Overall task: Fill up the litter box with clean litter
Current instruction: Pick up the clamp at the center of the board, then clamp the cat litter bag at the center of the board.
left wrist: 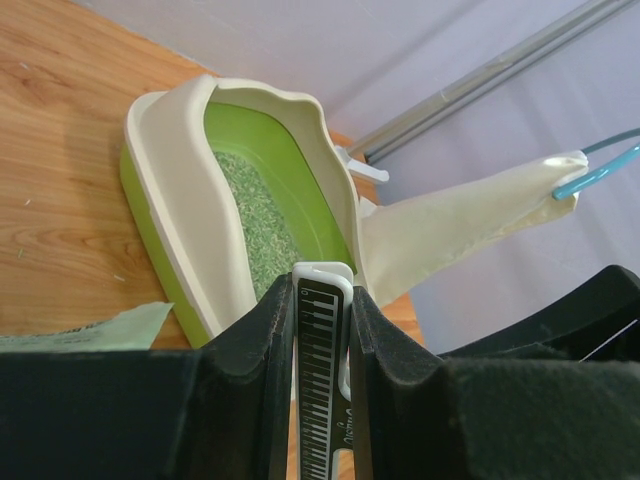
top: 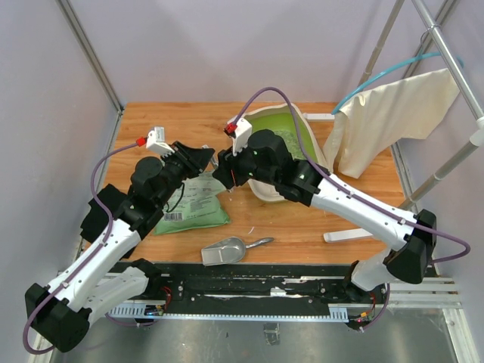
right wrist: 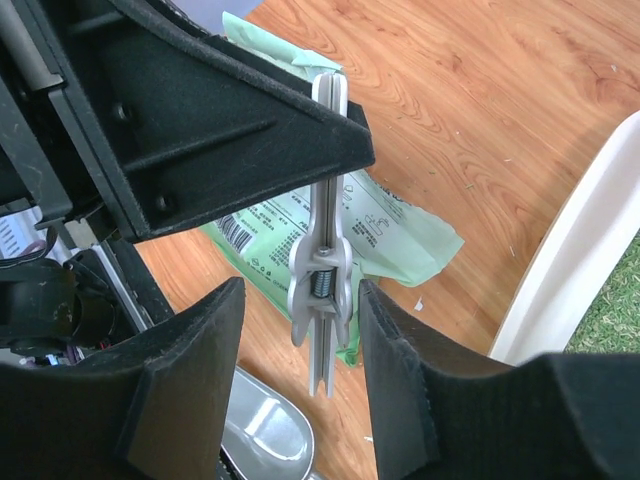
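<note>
Lining up on the bag clip

Nearest, a silver metal scoop (top: 224, 252) is lying empty on the wooden desk (top: 302, 227), a slack light green printed bag (top: 198, 206) behind it. Above, the left end effector (left wrist: 321, 295) is pinching a slim white spring clip (left wrist: 320, 380). The half-open right end effector (right wrist: 298, 295) is straddling its spring end, gripping nothing, and wants centring before squeezing. Beyond, the cream-white, green-lined plastic litter box (left wrist: 180, 170) is holding a thin patch of pale green-grey litter granules (left wrist: 255, 210).

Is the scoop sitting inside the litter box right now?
No, the scoop lies on the table near its front edge, apart from the litter box.
</note>
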{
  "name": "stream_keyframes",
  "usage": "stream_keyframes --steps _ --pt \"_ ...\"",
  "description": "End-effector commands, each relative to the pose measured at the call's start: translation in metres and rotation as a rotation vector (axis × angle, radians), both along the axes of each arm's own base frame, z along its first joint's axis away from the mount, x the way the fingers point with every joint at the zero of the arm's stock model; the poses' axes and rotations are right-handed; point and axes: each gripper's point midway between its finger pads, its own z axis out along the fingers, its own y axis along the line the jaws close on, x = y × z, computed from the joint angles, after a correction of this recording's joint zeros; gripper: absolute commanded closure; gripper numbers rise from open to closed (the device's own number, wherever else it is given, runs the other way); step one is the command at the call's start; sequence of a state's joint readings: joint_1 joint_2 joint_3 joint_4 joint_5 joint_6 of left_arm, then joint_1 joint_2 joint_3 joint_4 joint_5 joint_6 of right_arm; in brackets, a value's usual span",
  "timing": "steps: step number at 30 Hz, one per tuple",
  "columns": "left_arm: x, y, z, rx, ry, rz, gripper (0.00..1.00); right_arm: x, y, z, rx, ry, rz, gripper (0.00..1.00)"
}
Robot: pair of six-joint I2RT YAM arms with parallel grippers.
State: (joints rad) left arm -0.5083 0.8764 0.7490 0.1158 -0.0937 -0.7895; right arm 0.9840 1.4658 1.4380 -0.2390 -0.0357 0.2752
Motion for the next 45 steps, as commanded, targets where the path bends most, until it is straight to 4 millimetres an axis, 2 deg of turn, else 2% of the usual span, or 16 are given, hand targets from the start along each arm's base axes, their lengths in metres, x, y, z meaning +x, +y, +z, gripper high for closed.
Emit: stream_keyframes --steps 1,5,7,8,10,12,14,19,22,25,28,31,35,37,40,45 --pt "0.000 -0.001 0.019 -0.007 -0.038 0.004 0.97 0.010 0.001 0.007 -0.011 -0.027 -0.006 0.52" --pt "0.000 -0.001 0.019 -0.006 -0.036 0.006 0.97 0.011 0.000 0.006 -0.019 -0.031 -0.011 0.64" --pt "0.001 -0.001 0.017 -0.002 -0.029 0.009 0.96 0.013 -0.002 0.006 -0.025 -0.042 -0.022 0.77" --pt "0.001 0.000 0.015 0.004 -0.028 0.010 0.91 0.014 -0.004 0.006 -0.027 -0.046 -0.032 0.82" --pt "0.001 -0.001 0.012 0.031 -0.022 0.002 0.58 0.016 -0.008 0.007 -0.038 -0.065 -0.046 0.97" --pt "0.001 0.001 0.007 0.088 -0.021 0.004 0.25 0.022 -0.016 0.007 -0.047 -0.074 -0.083 0.99" --pt "0.001 0.010 0.006 0.147 -0.027 0.033 0.03 0.025 -0.021 0.002 -0.052 -0.053 -0.084 0.99" --pt "0.009 0.042 0.025 0.402 -0.066 0.132 0.00 0.042 -0.049 -0.020 -0.042 0.056 -0.132 0.99" --pt "0.035 0.062 0.018 0.583 0.037 0.089 0.00 0.045 -0.061 -0.026 -0.041 0.076 -0.133 0.99" --pt "0.072 0.080 0.023 0.675 0.069 0.019 0.00 0.042 -0.071 -0.031 -0.044 0.082 -0.140 0.99" --pt "0.109 0.089 -0.001 0.746 0.143 -0.148 0.00 0.033 -0.075 -0.027 -0.030 0.075 -0.122 0.99" --pt "0.132 0.096 -0.045 0.784 0.300 -0.260 0.00 0.026 -0.080 -0.019 -0.016 0.058 -0.112 0.99" --pt "0.134 0.098 -0.111 0.788 0.492 -0.383 0.01 0.019 -0.087 -0.011 -0.003 0.040 -0.109 0.99" --pt "0.130 0.102 -0.134 0.794 0.547 -0.390 0.02 0.016 -0.089 -0.010 -0.001 0.036 -0.102 0.99" --pt "0.115 0.103 -0.155 0.794 0.612 -0.441 0.04 0.015 -0.092 -0.009 -0.008 0.025 -0.097 0.99" --pt "0.077 0.098 -0.169 0.793 0.642 -0.550 0.06 0.013 -0.093 -0.011 -0.019 0.020 -0.091 0.99"
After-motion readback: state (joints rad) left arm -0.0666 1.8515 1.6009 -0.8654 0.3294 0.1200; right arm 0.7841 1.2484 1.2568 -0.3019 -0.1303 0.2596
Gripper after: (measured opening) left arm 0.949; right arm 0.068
